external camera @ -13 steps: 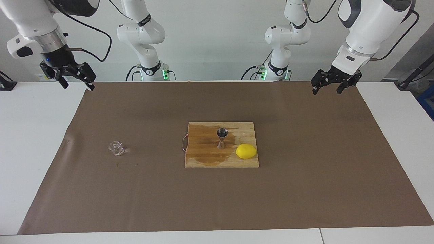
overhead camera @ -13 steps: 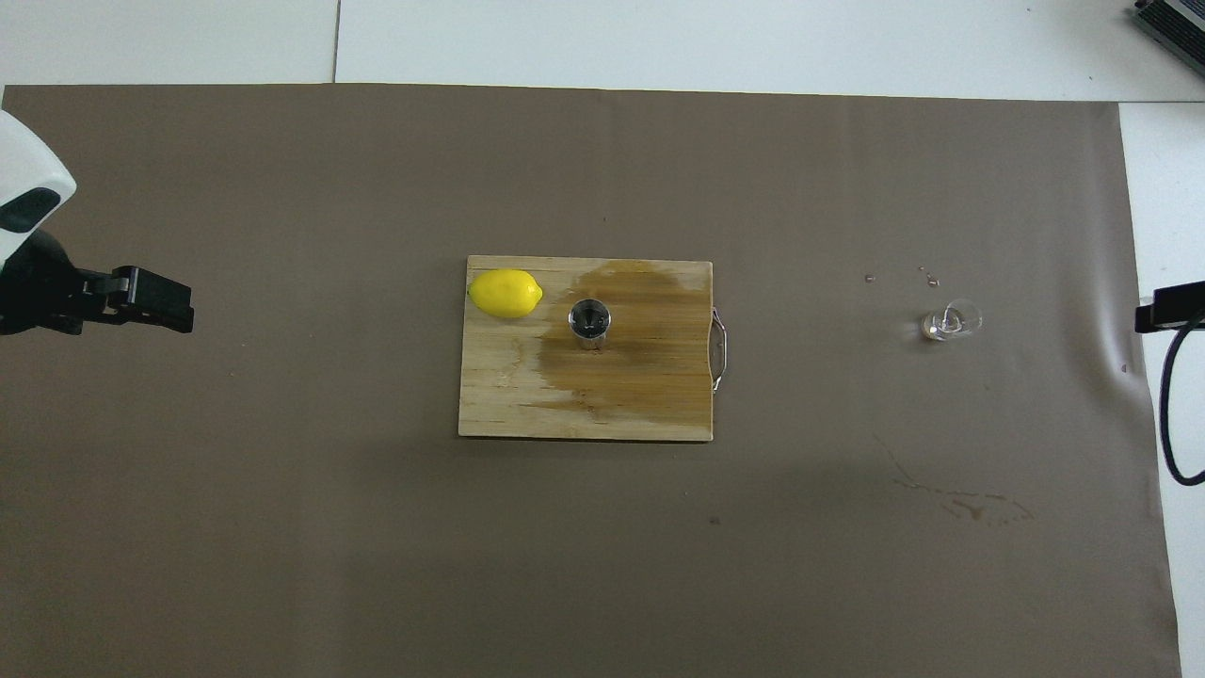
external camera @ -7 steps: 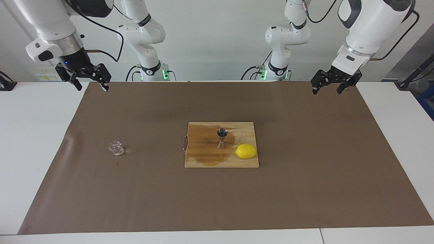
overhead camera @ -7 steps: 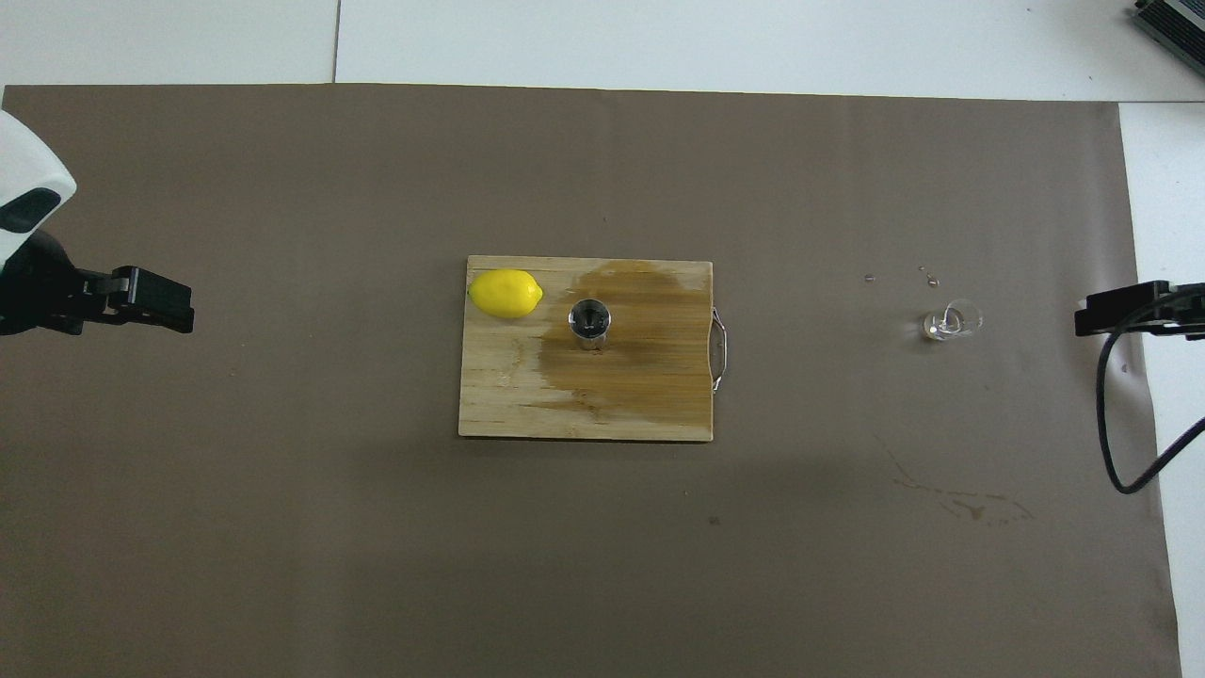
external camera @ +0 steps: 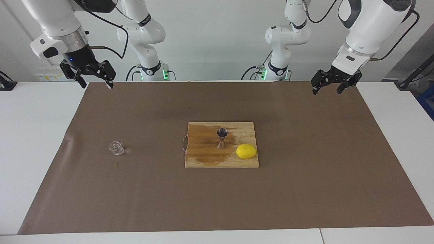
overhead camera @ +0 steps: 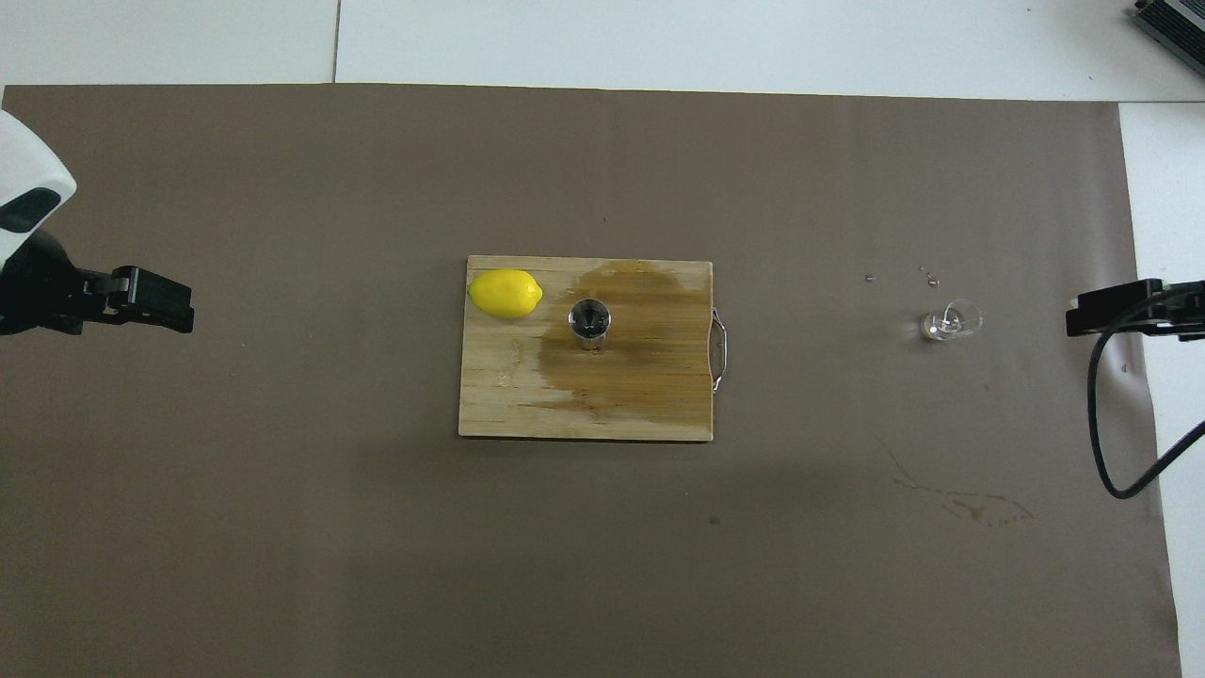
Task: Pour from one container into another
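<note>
Brown mat (external camera: 305, 189): glass vessel (external camera: 116, 148) sits below my empty, wide-open right gripper (external camera: 95, 83), the nearer one; left gripper (external camera: 328, 87), also wide, waits

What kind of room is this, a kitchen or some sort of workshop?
Most likely a robotics lab staged as a kitchen bench: a wooden cutting board holding a yellow lemon and a steel hourglass jigger sits on brown paper, with white robot arms mounted along the table's edge.

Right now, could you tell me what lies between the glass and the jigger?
Bare brown paper, then the wet board with its handle facing the glass; the jigger stands on it. The overhead view shows it.
</note>
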### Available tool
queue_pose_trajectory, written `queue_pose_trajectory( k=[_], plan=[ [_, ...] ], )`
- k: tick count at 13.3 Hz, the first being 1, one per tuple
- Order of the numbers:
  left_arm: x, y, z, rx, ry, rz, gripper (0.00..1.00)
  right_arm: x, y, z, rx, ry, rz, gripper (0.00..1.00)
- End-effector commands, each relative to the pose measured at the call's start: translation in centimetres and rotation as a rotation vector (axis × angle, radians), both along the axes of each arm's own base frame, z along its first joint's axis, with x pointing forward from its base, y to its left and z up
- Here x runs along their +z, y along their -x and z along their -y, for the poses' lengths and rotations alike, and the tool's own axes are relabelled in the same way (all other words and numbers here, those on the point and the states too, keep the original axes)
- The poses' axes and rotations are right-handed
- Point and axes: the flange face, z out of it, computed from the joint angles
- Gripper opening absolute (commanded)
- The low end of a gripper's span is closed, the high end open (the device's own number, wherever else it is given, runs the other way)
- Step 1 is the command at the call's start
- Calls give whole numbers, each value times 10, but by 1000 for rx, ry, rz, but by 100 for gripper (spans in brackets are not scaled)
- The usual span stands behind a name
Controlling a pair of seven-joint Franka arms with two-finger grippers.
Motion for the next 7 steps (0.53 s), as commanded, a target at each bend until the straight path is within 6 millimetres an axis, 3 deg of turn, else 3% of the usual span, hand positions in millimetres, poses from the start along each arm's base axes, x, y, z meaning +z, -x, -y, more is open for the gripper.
queue_pose_trajectory(
  k=[1, 7],
  plan=[
    [3, 6, -2, 8, -18, 1, 100, 1, 0, 4, 13, -4, -10, 100],
    [3, 6, -2, 8, -18, -1, 100, 1, 1, 6, 59, 23, -14, 100]
  ],
)
